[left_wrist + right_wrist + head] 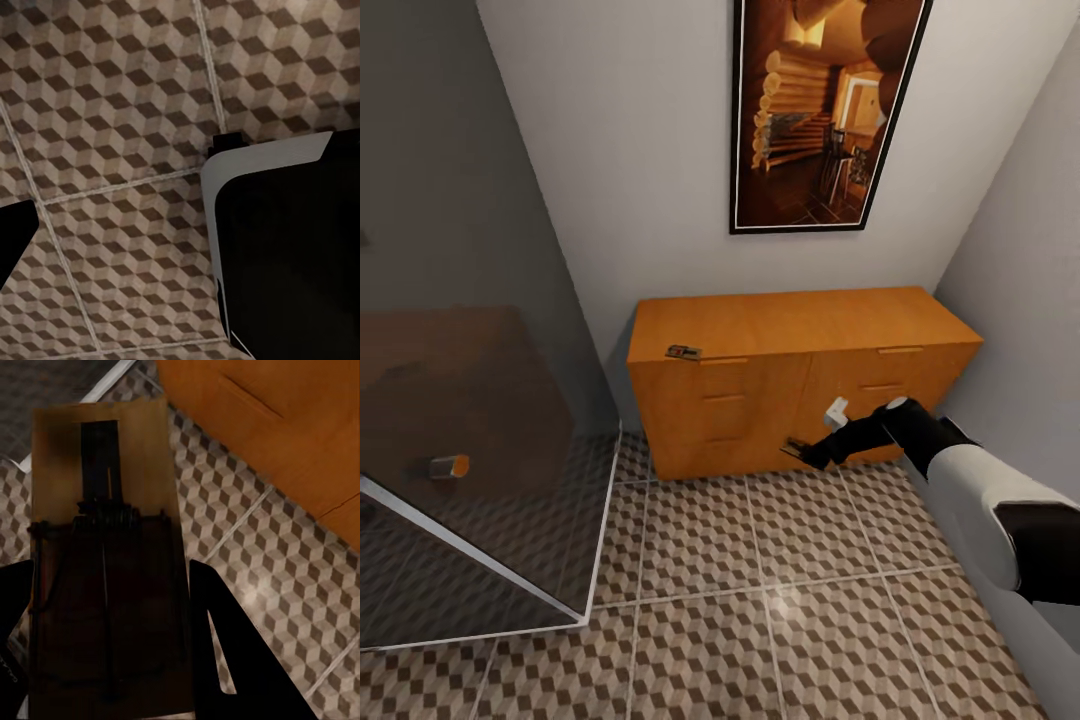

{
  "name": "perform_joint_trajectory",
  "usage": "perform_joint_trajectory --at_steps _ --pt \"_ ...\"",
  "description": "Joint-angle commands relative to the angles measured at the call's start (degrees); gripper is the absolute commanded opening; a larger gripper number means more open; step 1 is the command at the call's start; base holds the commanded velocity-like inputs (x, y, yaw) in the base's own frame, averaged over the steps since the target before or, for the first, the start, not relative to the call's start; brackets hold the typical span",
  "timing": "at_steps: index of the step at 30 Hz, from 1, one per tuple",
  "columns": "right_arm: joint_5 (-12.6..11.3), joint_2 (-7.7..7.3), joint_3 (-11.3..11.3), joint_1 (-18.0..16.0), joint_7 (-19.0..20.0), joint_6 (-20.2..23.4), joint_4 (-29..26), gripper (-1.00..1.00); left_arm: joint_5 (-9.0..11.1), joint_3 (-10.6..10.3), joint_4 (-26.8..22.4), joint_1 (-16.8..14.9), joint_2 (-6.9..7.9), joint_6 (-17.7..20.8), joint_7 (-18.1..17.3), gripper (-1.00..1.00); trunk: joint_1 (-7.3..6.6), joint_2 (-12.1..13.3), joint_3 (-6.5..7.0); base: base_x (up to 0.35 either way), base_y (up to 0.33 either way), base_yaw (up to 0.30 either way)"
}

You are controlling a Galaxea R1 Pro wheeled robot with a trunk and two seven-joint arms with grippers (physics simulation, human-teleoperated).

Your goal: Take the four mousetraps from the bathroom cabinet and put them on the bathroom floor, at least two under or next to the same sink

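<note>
The orange-brown cabinet (800, 330) stands against the back wall, drawers closed. One mousetrap (683, 352) lies on its top near the front left edge. My right gripper (800, 450) hangs in front of the lower drawers, a little above the bathroom floor (760, 600), shut on another mousetrap. In the right wrist view this held mousetrap (105, 570) is a brown board with dark metal parts, clamped between the black fingers (217, 645), over the patterned floor (247, 555) and beside the cabinet (285, 420). The left wrist view looks down on floor tiles (112, 112), with a black tip at one edge.
A dark glass shower enclosure (470, 400) with a white base rail fills the left side; a small orange-tipped object (450, 466) shows behind the glass. A framed picture (825, 110) hangs above the cabinet. A wall (1030, 300) closes the right side. My own body (285, 247) shows in the left wrist view.
</note>
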Motion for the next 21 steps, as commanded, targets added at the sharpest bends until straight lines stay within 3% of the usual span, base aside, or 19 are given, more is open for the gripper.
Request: perform_joint_trajectory --at_steps 1,2,6,15,21 --pt "-0.5 -0.06 0.4 0.0 -0.8 -1.3 1.9 -1.00 0.4 -0.5 0.2 -0.1 -0.04 -0.3 0.0 1.00 0.03 -0.1 -0.09 -0.007 0.000 0.000" --pt "-0.5 -0.08 0.4 0.0 -2.3 -5.4 5.7 -1.00 0.4 -0.5 0.2 -0.1 -0.03 -0.3 0.0 1.00 0.03 -0.1 -0.09 -0.004 0.000 0.000" --pt "-0.6 -0.18 0.3 0.8 -5.6 -13.7 11.1 -1.00 0.4 -0.5 0.2 -0.1 -0.02 -0.3 0.0 1.00 0.03 -0.1 -0.09 -0.002 0.000 0.000" --pt "-0.6 -0.33 0.3 14.4 -9.5 -22.8 13.2 -1.00 0.4 -0.5 0.2 -0.1 0.11 -0.3 0.0 1.00 0.03 -0.1 -0.09 0.000 0.000 0.000" --pt "-0.6 -0.15 0.3 24.6 -16.0 -31.6 13.4 -1.00 0.4 -0.5 0.2 -0.1 0.15 -0.3 0.0 1.00 0.03 -0.1 -0.09 0.000 0.000 0.000"
